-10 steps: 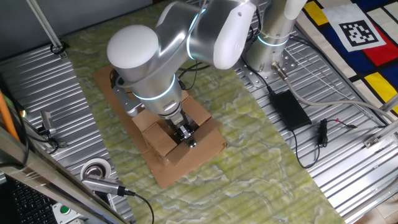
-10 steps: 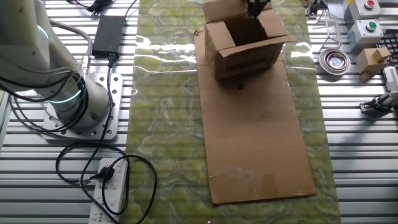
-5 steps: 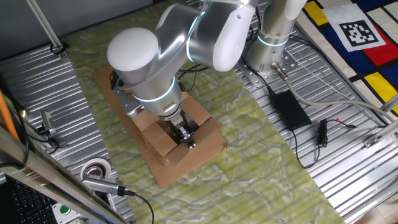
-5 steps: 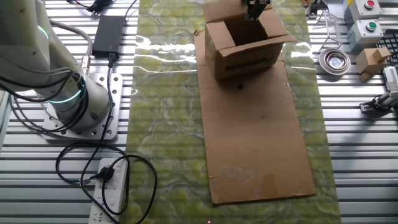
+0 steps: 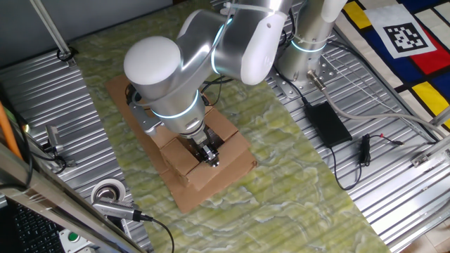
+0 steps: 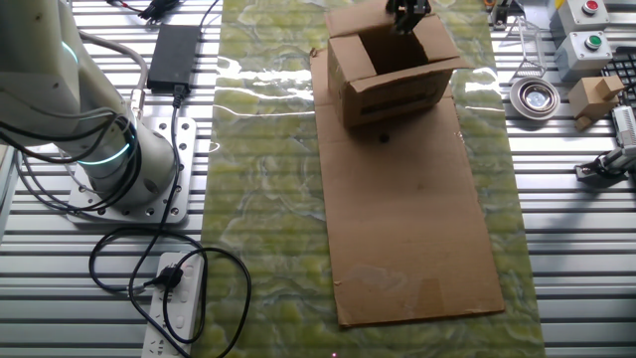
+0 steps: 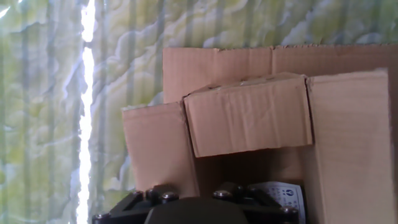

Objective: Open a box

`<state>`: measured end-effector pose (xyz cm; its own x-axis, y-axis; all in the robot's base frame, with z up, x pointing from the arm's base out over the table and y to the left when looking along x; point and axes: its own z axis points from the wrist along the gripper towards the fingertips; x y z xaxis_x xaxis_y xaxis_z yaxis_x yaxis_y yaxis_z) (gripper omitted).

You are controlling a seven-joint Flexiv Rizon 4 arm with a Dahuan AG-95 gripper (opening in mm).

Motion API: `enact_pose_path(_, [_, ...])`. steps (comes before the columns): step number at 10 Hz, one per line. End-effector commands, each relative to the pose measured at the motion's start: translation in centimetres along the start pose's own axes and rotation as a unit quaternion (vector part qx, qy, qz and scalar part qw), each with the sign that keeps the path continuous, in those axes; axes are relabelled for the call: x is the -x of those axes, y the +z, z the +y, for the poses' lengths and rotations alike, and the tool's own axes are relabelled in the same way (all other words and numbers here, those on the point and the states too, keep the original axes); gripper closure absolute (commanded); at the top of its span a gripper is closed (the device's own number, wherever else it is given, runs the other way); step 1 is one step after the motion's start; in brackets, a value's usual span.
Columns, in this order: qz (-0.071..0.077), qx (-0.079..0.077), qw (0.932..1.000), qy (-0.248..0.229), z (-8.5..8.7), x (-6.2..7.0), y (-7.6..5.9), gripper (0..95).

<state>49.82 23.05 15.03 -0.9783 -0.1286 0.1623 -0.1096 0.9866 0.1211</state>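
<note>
The other fixed view shows the gripper (image 6: 408,12) at the top edge of the picture, hanging over the far rim of the box (image 6: 393,72); only its dark tip shows, and its fingers are partly open. In one fixed view the gripper (image 5: 208,154) is right at the box (image 5: 195,153), largely hidden under the big white and silver arm (image 5: 204,63). The hand view shows only the dark body at the bottom edge, with the box (image 7: 249,115) directly ahead of it, one flap (image 7: 247,114) lying across the opening and side flaps standing to either hand. A white printed label (image 7: 281,196) sits just beside the body, low inside the cardboard.

Below the gripper, the box stands with its flaps up and its dark inside showing. It rests on one end of a large flat cardboard sheet (image 6: 412,224), which stretches well away from the gripper. Under the sheet lies a green marbled mat (image 6: 268,199). Off to one side of the gripper, on the ribbed metal table (image 6: 566,229), are a roll of tape (image 6: 537,96) and a small brown carton (image 6: 592,97). Well away on the other side stands the arm's base (image 6: 139,164), with a black power brick (image 6: 174,55) and a white power strip (image 6: 177,303) near it.
</note>
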Motion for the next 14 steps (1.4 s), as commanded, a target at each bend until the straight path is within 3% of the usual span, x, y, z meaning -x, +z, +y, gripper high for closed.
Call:
enact_pose_path(1, [-0.003, -0.001, 1.0000, -0.002, -0.09, 0.06, 0.28, 57.0])
enact_pose_path(3, [-0.004, -0.003, 1.0000, -0.004, -0.17, 0.15, 0.62, 57.0])
enact_pose_path(5, [-0.008, -0.006, 0.9999, -0.002, -0.26, 0.22, 0.99, 95.0])
enact_pose_path(14, [-0.009, -0.006, 0.9999, 0.002, -0.32, 0.21, 1.21, 95.0])
